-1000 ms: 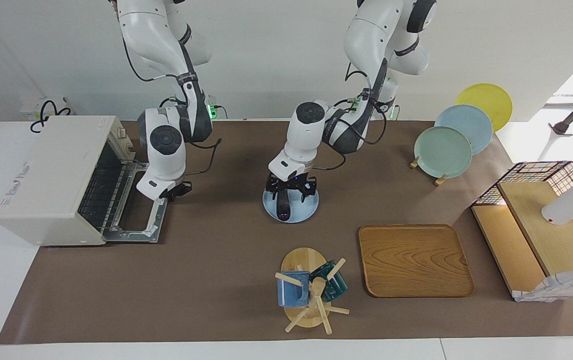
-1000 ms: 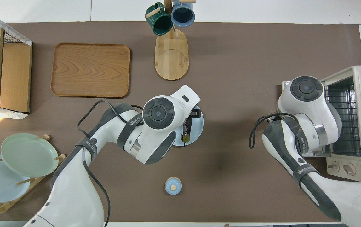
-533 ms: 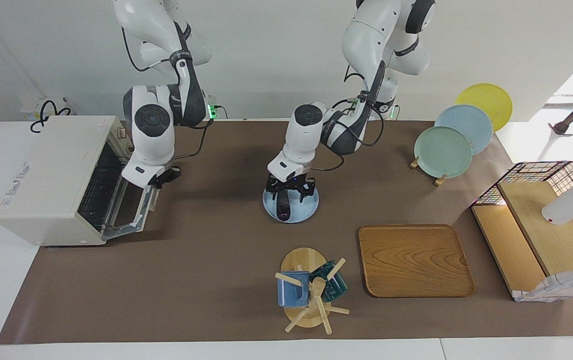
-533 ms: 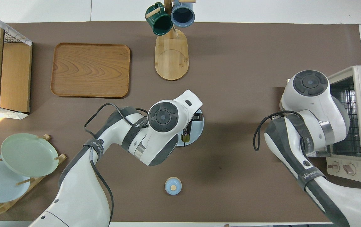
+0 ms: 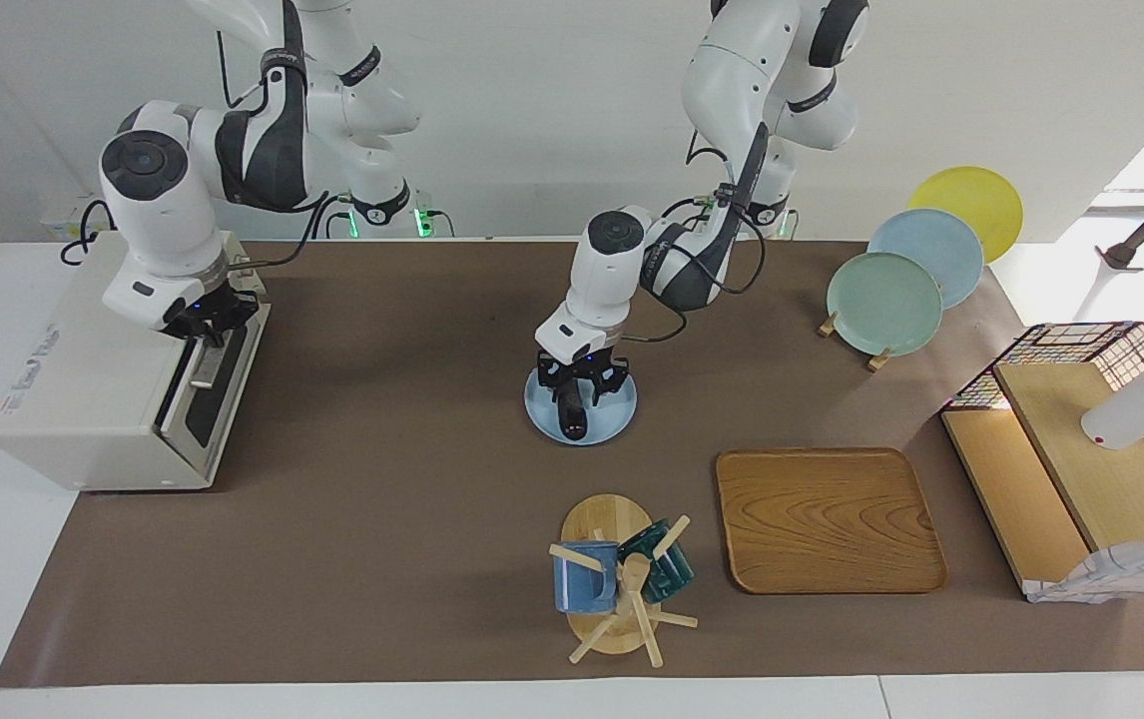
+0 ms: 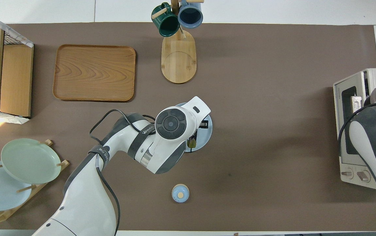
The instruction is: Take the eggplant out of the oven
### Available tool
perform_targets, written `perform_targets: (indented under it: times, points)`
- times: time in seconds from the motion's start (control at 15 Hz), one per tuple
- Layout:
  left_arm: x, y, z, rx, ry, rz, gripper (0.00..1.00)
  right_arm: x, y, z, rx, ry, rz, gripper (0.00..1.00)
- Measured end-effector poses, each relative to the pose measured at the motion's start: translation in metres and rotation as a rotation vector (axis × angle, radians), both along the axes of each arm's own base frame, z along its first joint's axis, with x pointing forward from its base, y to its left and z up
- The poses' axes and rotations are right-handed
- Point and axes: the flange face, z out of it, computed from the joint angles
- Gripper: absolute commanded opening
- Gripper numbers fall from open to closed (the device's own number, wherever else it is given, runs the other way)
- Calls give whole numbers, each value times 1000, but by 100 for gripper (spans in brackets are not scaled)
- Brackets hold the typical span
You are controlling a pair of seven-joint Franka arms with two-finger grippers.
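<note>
Two arms at a table covered with a brown mat (image 5: 382, 559). The left gripper (image 5: 580, 384) is low over a small pale blue plate (image 5: 620, 414) at mid-table. Directly beneath it, between its fingers, lies the eggplant (image 5: 570, 417), dark and glossy, resting on the plate with its rounded end pointing away from the robots; in the overhead view only the stem tip (image 6: 192, 143) shows past the wrist. Whether the fingers press the eggplant or stand just clear of it cannot be told.

The right gripper (image 5: 205, 330) is at the top edge of the door of the oven (image 5: 83, 369), which stands at the right arm's end of the table. The door below the gripper is almost shut but still slightly ajar, its dark glass (image 6: 348, 121) facing the table, so the inside is hidden. Its fingertips are together; no object shows between them.

Other containers, all well apart from both grippers: a wooden tray (image 5: 827, 519), bare, toward the left arm's end from the blue plate; a wooden mug stand (image 5: 612, 584) bearing a blue mug (image 5: 582, 579) and a green mug (image 5: 662, 564); a plate rack (image 5: 876, 355) holding a green plate (image 5: 881, 303), a blue plate (image 5: 931, 250) and a yellow plate (image 5: 971, 205) on edge; a wire basket (image 5: 1081, 345) with wooden boards.
</note>
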Motion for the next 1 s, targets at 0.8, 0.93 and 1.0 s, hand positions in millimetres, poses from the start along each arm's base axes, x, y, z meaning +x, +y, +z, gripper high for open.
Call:
perform_targets:
  times: [0.8,0.93,1.0]
  points:
    - [9,11,10,10,5,25,0,-10,40,148,233,-50,-232,71]
    - [29,39,33,21,14,75,0,-2,33,154,233,-42,-250,100]
    - [43,59,47,28,21,109,0,0,34,150,233,-33,-251,100]
